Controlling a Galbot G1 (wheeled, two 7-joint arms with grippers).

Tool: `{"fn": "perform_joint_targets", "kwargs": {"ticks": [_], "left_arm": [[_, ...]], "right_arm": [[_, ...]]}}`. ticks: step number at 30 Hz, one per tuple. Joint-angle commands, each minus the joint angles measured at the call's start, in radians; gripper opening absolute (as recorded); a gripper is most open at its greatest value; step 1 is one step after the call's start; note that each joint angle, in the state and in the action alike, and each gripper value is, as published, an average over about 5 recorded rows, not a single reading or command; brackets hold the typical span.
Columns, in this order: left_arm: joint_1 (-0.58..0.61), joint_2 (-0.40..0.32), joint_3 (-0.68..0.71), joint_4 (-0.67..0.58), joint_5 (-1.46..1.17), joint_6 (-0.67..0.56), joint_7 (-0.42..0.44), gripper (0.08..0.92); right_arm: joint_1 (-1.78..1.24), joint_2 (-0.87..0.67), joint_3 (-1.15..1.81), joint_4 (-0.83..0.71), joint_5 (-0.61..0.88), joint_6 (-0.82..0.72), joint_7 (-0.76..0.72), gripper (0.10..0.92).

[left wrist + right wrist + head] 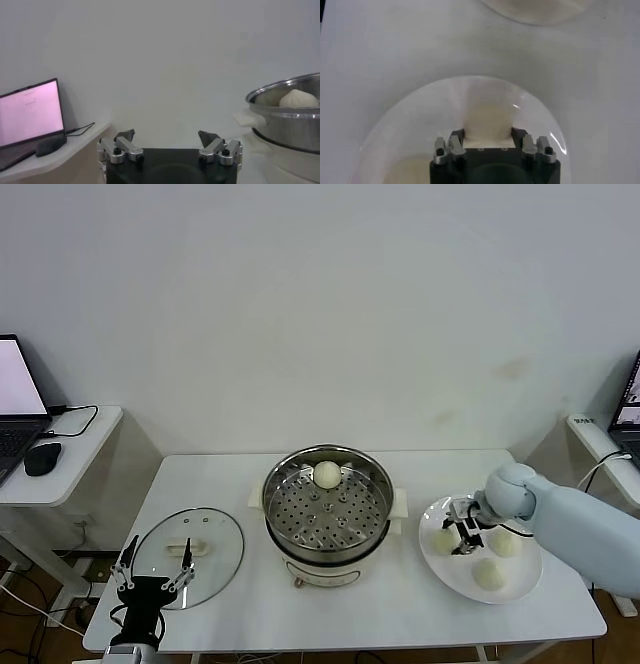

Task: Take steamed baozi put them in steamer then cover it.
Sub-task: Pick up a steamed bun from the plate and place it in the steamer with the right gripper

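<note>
Steamer (327, 506) sits mid-table (420, 604) on its white pot base, uncovered. One steamed baozi (327, 474) lies inside it at the far rim — also seen over the rim from the left wrist view (298, 99).

Right arm reaches in from the right of the steamer, forearm slanting down toward the white plate (450, 569) just right of the steamer. Right pincer (466, 537) is down on the plate among three baozi: one on the steamer side (443, 540), one on the far side of it from the steamer (505, 543), one nearer the table's front edge (488, 574). In the right wrist view the pincer (487, 134) has its fingers apart with a cream bun (488, 122) between them; clamped or only straddling, cannot tell.

Cover (188, 556) lies flat on the table left of the steamer, cream handle (190, 548) up. Left arm is parked at the table's front edge — left pincer (153, 569) points up just in front of the cover, fingers spread apart, holding nothing (167, 136).

Laptop (18, 399) and mouse (42, 457) on a side desk, well left of the steamer.
</note>
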Motion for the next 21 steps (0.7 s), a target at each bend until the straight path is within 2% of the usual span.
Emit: {"fn": "perform_joint_targets", "kwargs": {"ticks": [1,7,11,16,21], "left_arm": [[-0.003,0.003,0.007,-0.002,0.001,0.003,0.000,0.823],[-0.015,0.010,0.021,-0.009,0.003,0.008,0.001,0.823],[-0.022,0.018,0.027,-0.012,0.002,0.010,0.002,0.823],[-0.025,0.029,0.028,-0.020,-0.005,0.011,0.003,0.823],[-0.032,0.036,0.023,-0.020,-0.014,0.017,0.003,0.823]], "right_arm": [[0.106,-0.094,-0.027,0.095,0.070,-0.009,-0.030,0.594],[0.409,-0.172,-0.211,0.221,0.212,-0.033,-0.055,0.600],[0.656,-0.161,-0.362,0.267,0.324,-0.059,-0.059,0.602],[0.864,-0.065,-0.478,0.278,0.447,-0.095,-0.039,0.602],[0.916,0.106,-0.514,0.255,0.545,-0.147,0.014,0.603]]}}
